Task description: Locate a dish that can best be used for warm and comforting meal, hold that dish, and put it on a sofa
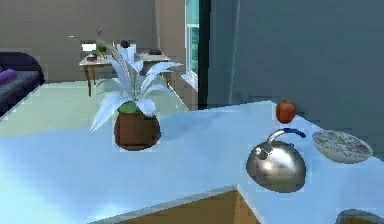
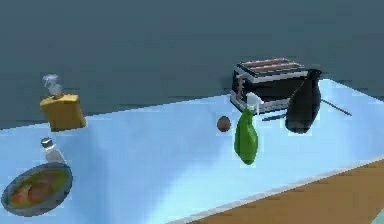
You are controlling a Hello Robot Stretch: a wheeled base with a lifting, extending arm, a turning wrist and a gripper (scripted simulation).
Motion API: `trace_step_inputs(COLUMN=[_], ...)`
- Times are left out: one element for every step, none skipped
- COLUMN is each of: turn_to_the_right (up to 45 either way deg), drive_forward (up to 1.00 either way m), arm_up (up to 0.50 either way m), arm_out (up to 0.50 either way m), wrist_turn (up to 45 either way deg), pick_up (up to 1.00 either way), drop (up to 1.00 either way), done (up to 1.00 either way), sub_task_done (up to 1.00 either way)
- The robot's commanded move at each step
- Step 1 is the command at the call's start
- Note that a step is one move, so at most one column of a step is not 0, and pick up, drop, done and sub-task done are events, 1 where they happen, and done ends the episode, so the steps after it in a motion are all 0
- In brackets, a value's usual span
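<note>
Arm side view: bowl w/ brownish food sits flat on the pale counter, lower left corner, not lifted. Shaker stands just beside it, and a yellow box is farther out. Green bottle, small brown ball, dark jug and toaster are well apart from the bowl, toward this view's right.

Forward view: a bowl-like dish is at the counter's right, near kettle and apple. It may be the same bowl; cannot confirm. Plant is mid-counter. Sofa is at the far left edge, across the room, well apart from the counter.

Tool: gripper state cannot be told from these pics.

Status (judgement):
- Locate: appears done. A suitable dish lies on the reach side.
- Hold: not yet done. Bowl rests on the counter.
- Place: not yet done. No bowl on the visible part of the sofa.

Remaining: grasp, lift clear of the shaker, drive round to the sofa, set down. Est. early stage, most work outstanding.
</note>
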Motion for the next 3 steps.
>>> trace_step_inputs(turn_to_the_right=[-45.0, 0.0, 0.0], drive_forward=[0.0, 0.0, 0.0], arm_up=[0.0, 0.5, 0.38], arm_out=[0.0, 0.0, 0.0], wrist_turn=[0.0, 0.0, 0.0], pick_up=[0.0, 0.0, 0.0], drop=[0.0, 0.0, 0.0], done=[0.0, 0.0, 0.0], sub_task_done=[0.0, 0.0, 0.0])
